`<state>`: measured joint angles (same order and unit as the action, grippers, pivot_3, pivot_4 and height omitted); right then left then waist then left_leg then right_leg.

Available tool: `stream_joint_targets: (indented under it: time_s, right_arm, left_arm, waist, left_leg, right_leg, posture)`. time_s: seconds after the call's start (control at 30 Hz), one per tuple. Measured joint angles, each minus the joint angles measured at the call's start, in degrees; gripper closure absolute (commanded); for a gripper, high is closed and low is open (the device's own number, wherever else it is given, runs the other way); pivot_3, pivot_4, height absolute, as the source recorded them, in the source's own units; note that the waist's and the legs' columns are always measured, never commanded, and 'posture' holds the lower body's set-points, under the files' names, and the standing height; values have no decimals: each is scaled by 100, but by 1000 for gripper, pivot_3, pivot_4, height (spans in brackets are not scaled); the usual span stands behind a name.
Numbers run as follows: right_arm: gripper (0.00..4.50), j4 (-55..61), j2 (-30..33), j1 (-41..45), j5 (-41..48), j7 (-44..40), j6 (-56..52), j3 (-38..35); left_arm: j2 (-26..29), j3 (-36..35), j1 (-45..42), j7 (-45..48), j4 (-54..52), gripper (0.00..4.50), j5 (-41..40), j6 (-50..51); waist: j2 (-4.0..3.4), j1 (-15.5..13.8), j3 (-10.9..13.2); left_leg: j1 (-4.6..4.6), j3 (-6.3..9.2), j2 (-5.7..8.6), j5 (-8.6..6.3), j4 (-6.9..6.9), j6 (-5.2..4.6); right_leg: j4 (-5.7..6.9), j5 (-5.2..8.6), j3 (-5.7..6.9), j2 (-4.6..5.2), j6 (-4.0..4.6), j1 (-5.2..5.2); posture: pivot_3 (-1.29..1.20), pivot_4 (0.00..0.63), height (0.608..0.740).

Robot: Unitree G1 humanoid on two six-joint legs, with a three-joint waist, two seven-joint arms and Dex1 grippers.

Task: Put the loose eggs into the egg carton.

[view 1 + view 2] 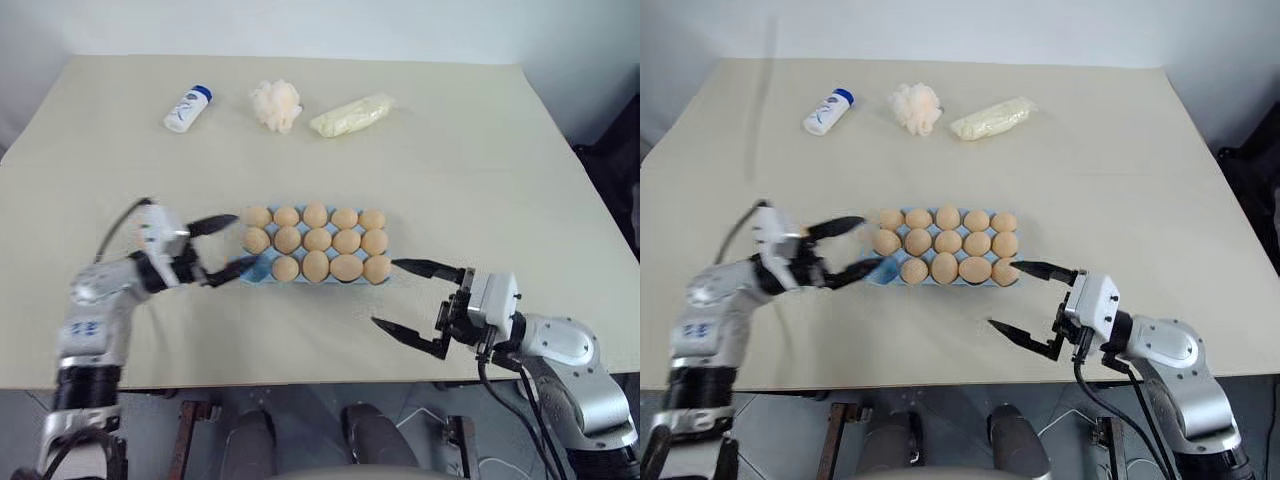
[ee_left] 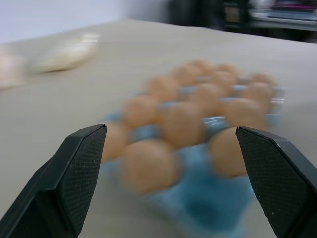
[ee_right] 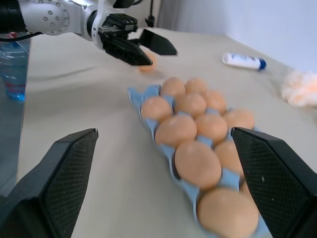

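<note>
Egg carton (image 1: 262,272) seen mid-frame, between both claws: left gripper (image 1: 226,246) released at its left end, right gripper (image 1: 412,298) released lower right.

smooth matt tan-orange oval eggs (image 1: 316,240) sitting in light-blue moulded pulp-like carton (image 3: 148,120), matt. flat beige table top (image 1: 480,170) looking smooth, matt. white plastic bottle with blue cap (image 1: 187,108) showing slight gloss. fluffy cream puff (image 1: 276,103) looking fibrous. black gripper finger pads (image 3: 67,171) showing fine cross-hatched texture.
</note>
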<state>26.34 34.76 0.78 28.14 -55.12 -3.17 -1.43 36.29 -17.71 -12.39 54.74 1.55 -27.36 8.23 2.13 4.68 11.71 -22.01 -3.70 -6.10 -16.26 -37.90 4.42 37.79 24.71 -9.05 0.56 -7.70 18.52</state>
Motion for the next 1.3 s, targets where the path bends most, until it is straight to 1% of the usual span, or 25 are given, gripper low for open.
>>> stream_joint_targets:
  time_s: [0.13, 0.2, 0.33, 0.47, 0.57, 0.63, 0.8, 0.83, 1.03, 1.1, 1.17, 1.27, 1.3]
  right_arm:
    - [0, -184, -92, 142, 20, -121, -21, 187]
    - [0, -250, -101, 208, 10, -210, -19, 302]
    - [0, -376, -119, 343, 0, -355, 32, 395]
    - [0, -455, -119, 441, -2, -446, 45, 419]
    - [0, -457, -119, 493, -2, -473, 51, 420]
    - [0, -476, -119, 496, -5, -489, 51, 423]
    - [0, -514, -117, 529, -40, -492, 35, 426]
    - [0, -513, -117, 525, -43, -491, 31, 423]
    - [0, -518, -116, 536, -103, -441, -45, 423]
    - [0, -514, -128, 559, -116, -400, -59, 431]
    - [0, -513, -140, 547, -129, -373, -62, 434]
    - [0, -497, -155, 500, -168, -326, -61, 441]
    - [0, -495, -158, 482, -170, -312, -61, 441]
  left_arm:
    - [29, -613, 1080, -232, -200, 99, -92, 107]
    - [-24, -986, 1480, -420, -306, 99, -288, 282]
    - [-120, -1640, 2037, -705, -328, 99, -424, 270]
    - [-334, -1728, 2246, -918, -240, 99, -289, -40]
    - [-371, -1693, 2109, -1106, -153, 99, -142, -222]
    - [-372, -1552, 1859, -1201, -94, 99, -63, -293]
    - [-421, -1108, 800, -1532, 325, 99, 196, -483]
    - [-472, -1031, 611, -1591, 437, 99, 224, -501]
    - [-738, -423, -305, -2012, 1508, 99, 667, -663]
    - [-753, -333, -584, -2225, 1929, 99, 869, -756]
    - [-815, -292, -725, -2256, 2110, 99, 894, -792]
    - [-853, -231, -804, -2243, 2208, 645, 896, -862]
    - [-853, -220, -813, -2231, 2220, 982, 896, -870]
  waist:
    - [1, -26, 2]
    - [4, -44, 4]
    - [4, -42, 4]
    - [5, -73, 3]
    - [5, -105, 3]
    - [5, -141, 3]
    - [6, -151, 3]
    - [5, -149, 2]
    - [6, -126, 3]
    - [6, -128, 3]
    - [6, -128, 3]
    - [6, -142, 3]
    - [6, -144, 3]
  left_leg:
    - [-4, 2, 4, -4, 3, -1]
    - [-6, 5, 3, -6, 2, -4]
    - [-3, 1, 8, -10, 2, -12]
    - [-3, 2, 10, -18, 2, -27]
    - [-3, 2, 9, -18, 1, -29]
    - [-3, 2, 10, -18, 1, -28]
    - [-4, -1, 10, -15, -1, -23]
    - [-3, -2, 11, -6, -1, -8]
    - [-4, -6, 2, -5, 1, -2]
    - [-5, -7, 0, -5, 1, -2]
    - [-5, -15, 0, -5, 0, -1]
    - [-5, -14, -1, -5, -2, -1]
    - [-5, -14, -1, -5, -2, -1]
  right_leg:
    - [-9, 0, 8, 8, 0, 0]
    - [-10, 0, 11, 7, 0, -1]
    - [-14, 1, 7, 6, 2, -8]
    - [-20, 0, 8, 7, 4, -10]
    - [-20, -1, 9, 5, 6, -9]
    - [-20, -1, 9, 5, 6, -9]
    - [-19, -1, 10, 6, 5, -7]
    - [-19, -2, 9, 6, 4, -7]
    - [-8, -3, 12, 0, 1, 11]
    - [-8, -3, 11, 0, 1, 12]
    - [-8, -5, 11, 4, -2, 11]
    - [-6, -5, 13, 5, -3, 11]
    - [-4, -5, 13, 4, -3, 11]
  posture:
    - [0, 150, 740]
    - [0, 150, 740]
    - [0, 150, 740]
    - [0, 150, 740]
    - [0, 150, 740]
    - [0, 150, 740]
    - [0, 150, 740]
    - [0, 150, 740]
    - [0, 150, 740]
    - [0, 150, 740]
    - [0, 150, 740]
    - [0, 150, 740]
    - [0, 150, 740]
